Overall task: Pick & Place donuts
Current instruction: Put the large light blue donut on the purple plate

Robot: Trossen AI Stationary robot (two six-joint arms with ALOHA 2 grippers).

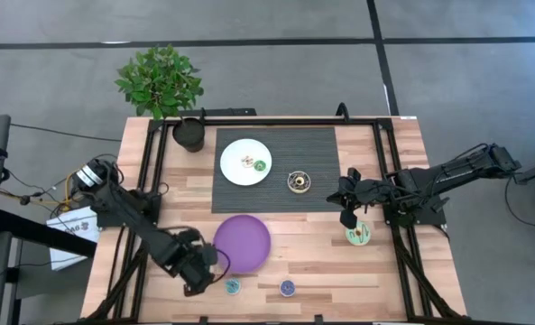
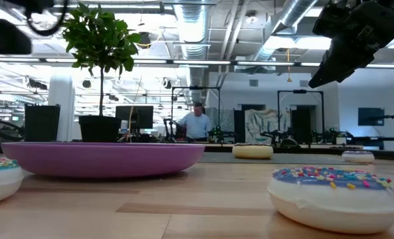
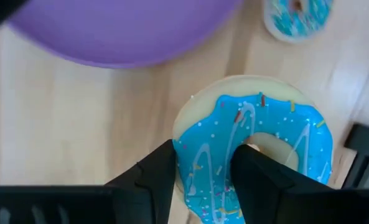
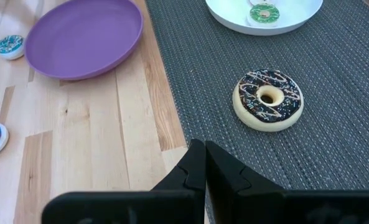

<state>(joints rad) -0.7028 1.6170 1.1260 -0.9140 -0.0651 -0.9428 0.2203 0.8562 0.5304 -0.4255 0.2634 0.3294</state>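
Two minis [image 1: 253,163] on one white plate [image 1: 234,171]; left jaws pinch blue-iced donut [image 3: 259,155], right pressed together.

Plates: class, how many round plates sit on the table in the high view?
2. The white plate lies on the dark mat; the purple plate lies on bare wood beside the left claw, which grips the blue-iced donut. None seems hidden.

Dark ribbed mat [image 1: 276,194] at table's [image 1: 339,280] far middle; white round plate [image 1: 234,173] on it. Purple round plate [image 1: 243,244] nearer, near-left.
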